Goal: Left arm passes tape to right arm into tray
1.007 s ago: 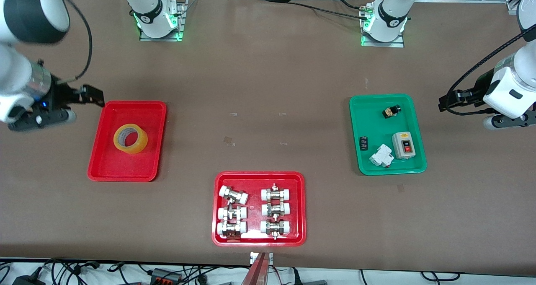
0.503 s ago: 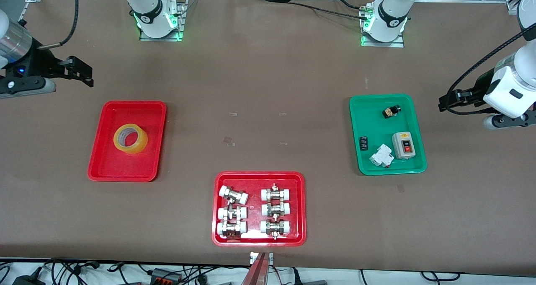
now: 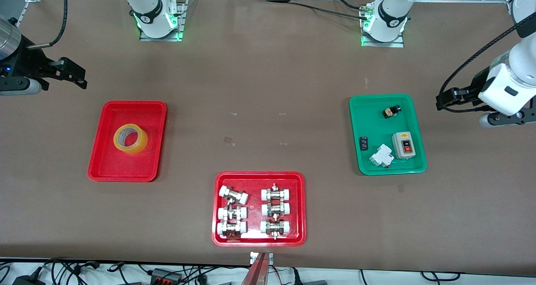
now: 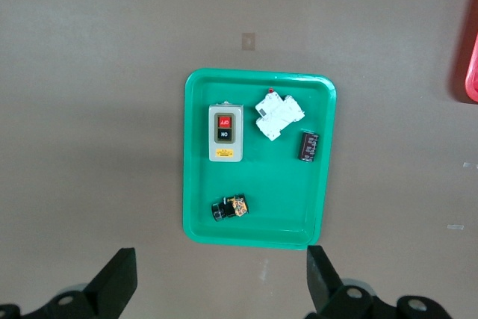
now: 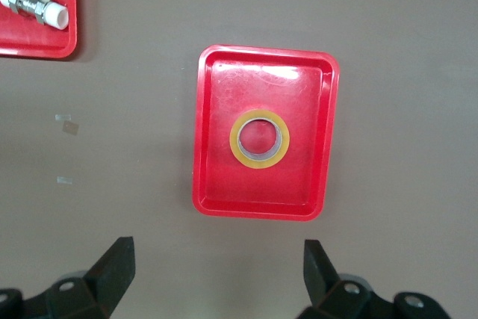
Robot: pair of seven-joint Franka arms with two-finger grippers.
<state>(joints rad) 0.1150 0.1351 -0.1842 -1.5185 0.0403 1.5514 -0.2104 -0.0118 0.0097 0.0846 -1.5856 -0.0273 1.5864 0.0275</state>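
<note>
The tape (image 3: pixel 140 145), a translucent yellow roll, lies flat in the plain red tray (image 3: pixel 125 169) toward the right arm's end of the table. It also shows in the right wrist view (image 5: pixel 234 140), in the middle of the tray (image 5: pixel 224 184). My right gripper (image 3: pixel 77 73) is open and empty, up in the air over bare table beside the tray, on the robots' side of it; its jaws stand wide apart (image 5: pixel 218 250). My left gripper (image 3: pixel 444 100) is open and empty, over bare table beside the green tray, with jaws wide apart (image 4: pixel 220 259).
A green tray (image 3: pixel 377 121) toward the left arm's end holds a switch box, a white breaker and small parts; it is in the middle of the left wrist view (image 4: pixel 276 184). A red tray (image 3: pixel 255 180) with several pipe fittings lies nearest the front camera.
My right gripper has risen higher above the table. My left arm has shifted slightly. The tape has not moved.
</note>
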